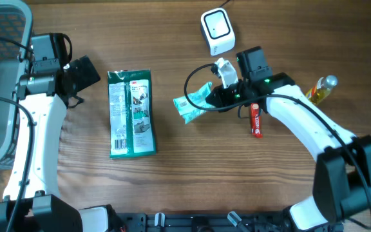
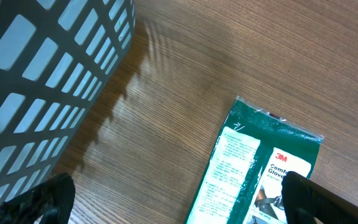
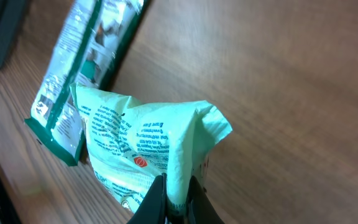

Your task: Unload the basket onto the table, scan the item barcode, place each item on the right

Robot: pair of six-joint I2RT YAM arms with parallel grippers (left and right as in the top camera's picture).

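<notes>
Green packet is near the middle of the table, a bit to the right, and your right gripper is pinching its right end. In the right wrist view, the two fingers are pressed tight on a crinkled corner of the packet. Small print and a little red mark face that camera. The packet is lifted off the wood.

The white scanner is on the far side, just past your right gripper, and it does not touch the packet.

Your left gripper is spread wide and holds nothing. It hangs between the gray basket on the left and a flat dark green pack. A red tube lies by your right arm. A yellow bottle lies further right.
</notes>
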